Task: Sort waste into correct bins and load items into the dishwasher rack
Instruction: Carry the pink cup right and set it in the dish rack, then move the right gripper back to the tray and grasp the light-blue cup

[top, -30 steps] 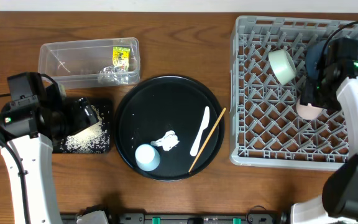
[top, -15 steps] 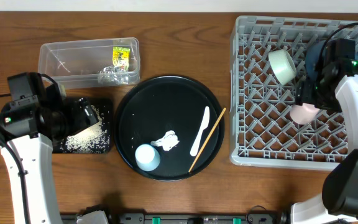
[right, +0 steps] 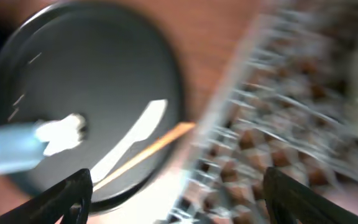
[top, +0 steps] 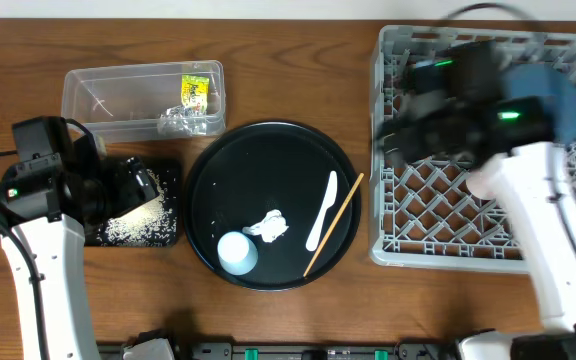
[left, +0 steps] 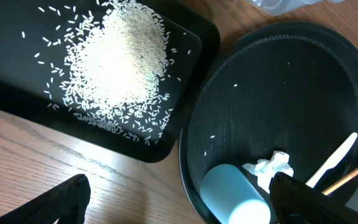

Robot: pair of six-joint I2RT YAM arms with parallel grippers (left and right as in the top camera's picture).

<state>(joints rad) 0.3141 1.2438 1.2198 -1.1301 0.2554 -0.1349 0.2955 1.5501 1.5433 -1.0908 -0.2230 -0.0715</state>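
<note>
What's left to deal with is all on the large round black tray (top: pixel 268 160) in the middle of the overhead frame. There's a pale blue plastic cup (top: pixel 236 252) at its lower left and a crumpled white paper scrap (top: pixel 271 226) right next to it. A white plastic knife (top: pixel 321 210) and a thin wooden chopstick (top: pixel 334 222) lie side by side toward the right rim.

The square grey plastic dishwasher rack (top: pixel 448 235) fills the right side, with a dark blue bowl (top: pixel 558 100) in its upper right. The right arm is a blur across the rack's upper left, so I can't tell what's under it. The right claw (right: pixel 178 186) is spread wide with nothing in it, and its camera looks over the rack edge at the knife and chopstick.

In the upper left, the clear rectangular plastic tub (top: pixel 118 95) holds a yellow-green printed wrapper (top: pixel 195 92). Below it, the shallow black rectangular tray (top: pixel 168 175) has loose white rice grains (left: pixel 120 62) piled in it. The left claw (left: pixel 179 199) hangs released and empty above that tray.

My read is we're mid-loading. The next move is probably the right claw lining up over the knife or chopstick, both thin and flat, so it'd need a low, careful pinch. The scrap still needs binning too.

The wrapper's print is too small to read, and I see no other writing.
</note>
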